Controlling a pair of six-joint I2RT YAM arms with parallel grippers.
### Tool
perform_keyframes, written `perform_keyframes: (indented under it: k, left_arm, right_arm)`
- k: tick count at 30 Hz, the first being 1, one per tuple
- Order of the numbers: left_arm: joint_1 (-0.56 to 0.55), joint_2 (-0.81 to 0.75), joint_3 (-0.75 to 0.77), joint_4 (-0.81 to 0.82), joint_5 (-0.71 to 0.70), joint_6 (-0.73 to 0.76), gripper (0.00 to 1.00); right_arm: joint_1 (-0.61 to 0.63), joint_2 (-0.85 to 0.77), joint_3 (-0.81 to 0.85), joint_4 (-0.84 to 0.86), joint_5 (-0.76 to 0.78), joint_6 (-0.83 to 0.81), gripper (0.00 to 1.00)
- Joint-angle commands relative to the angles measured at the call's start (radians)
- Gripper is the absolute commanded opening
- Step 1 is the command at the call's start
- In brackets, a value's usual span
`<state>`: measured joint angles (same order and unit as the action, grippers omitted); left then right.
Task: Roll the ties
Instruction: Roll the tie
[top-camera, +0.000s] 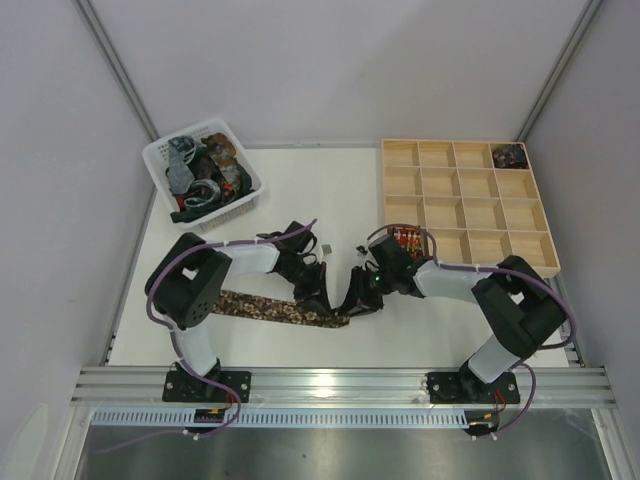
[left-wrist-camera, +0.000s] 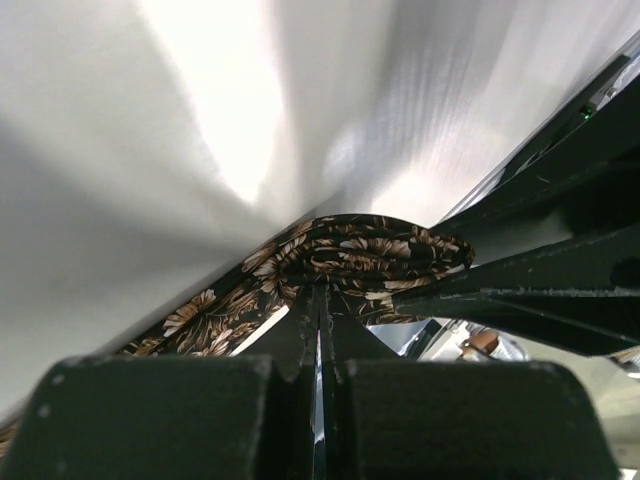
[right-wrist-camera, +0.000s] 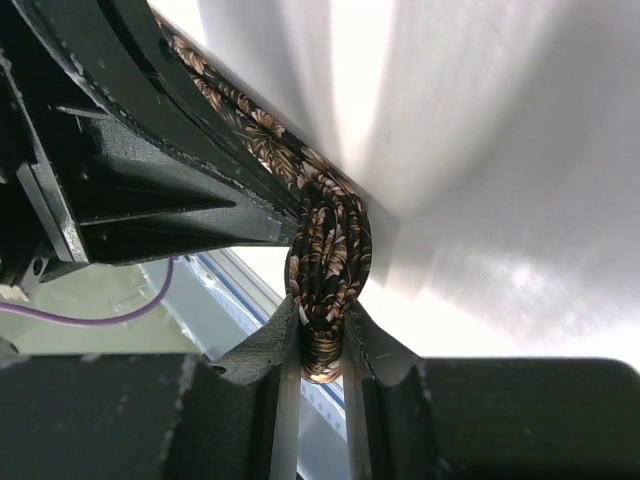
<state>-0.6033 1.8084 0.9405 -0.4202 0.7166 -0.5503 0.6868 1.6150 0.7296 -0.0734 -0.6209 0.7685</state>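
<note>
A dark brown tie with tan floral print (top-camera: 270, 308) lies flat on the white table, its right end wound into a roll (right-wrist-camera: 330, 250). My right gripper (right-wrist-camera: 325, 340) is shut on that roll, edge-on between the fingers; from above it is at the table's middle (top-camera: 358, 298). My left gripper (left-wrist-camera: 320, 292) is shut with only a thin slit between the fingers, tips at the near edge of the roll (left-wrist-camera: 370, 250) over the flat strip; from above it sits just left of the right gripper (top-camera: 318, 298). Whether it pinches fabric is hidden.
A white basket (top-camera: 160, 160) at the back left holds several more ties (top-camera: 205, 172). A wooden compartment tray (top-camera: 470, 205) stands at the back right with one rolled tie in its far right corner cell (top-camera: 510, 155) and another in a near left cell (top-camera: 405, 238).
</note>
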Motion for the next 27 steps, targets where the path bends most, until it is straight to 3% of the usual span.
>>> perform_keyframes:
  k: [1,14,27]
  left_arm:
    - [-0.039,0.028,0.060,0.026,0.001,-0.010,0.00]
    - [-0.098,0.055,0.110,0.018,0.003,-0.027,0.01]
    - [-0.096,0.011,0.050,0.029,-0.017,-0.028,0.00]
  right_arm:
    - [-0.006,-0.067,0.019,-0.111,0.019,-0.044,0.00]
    - [-0.006,-0.076,0.132,-0.311,0.108,-0.103,0.00]
    - [0.020,-0.050,0.175,-0.332,0.099,-0.087,0.00]
